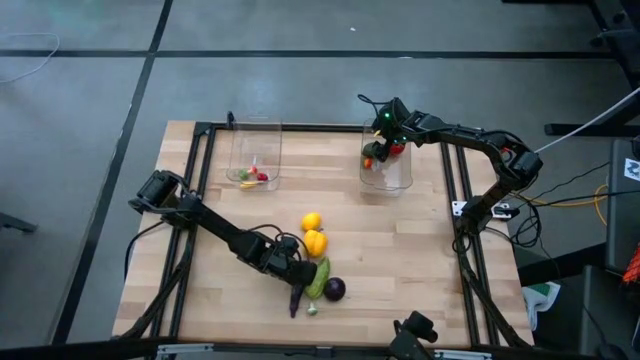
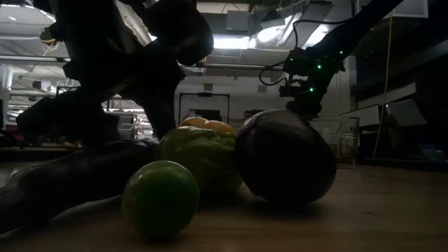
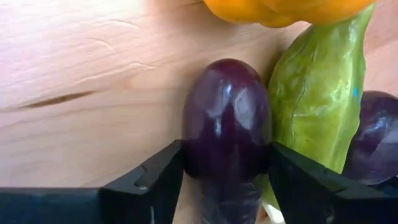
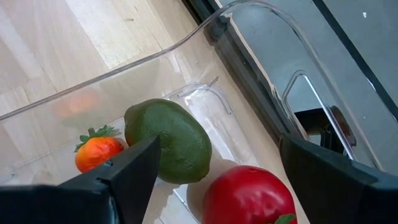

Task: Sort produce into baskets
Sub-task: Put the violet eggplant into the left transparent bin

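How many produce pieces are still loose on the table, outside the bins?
6: lemon, yellow pepper, green cucumber, purple round piece, small green round piece, eggplant between the left gripper's fingers. Smaller ones may be hidden.

We see two dark, jointed arms trailing black cables. A green light glows on the right arm's wrist (image 1: 383, 116). The fingers (image 3: 149, 186) are matte black.
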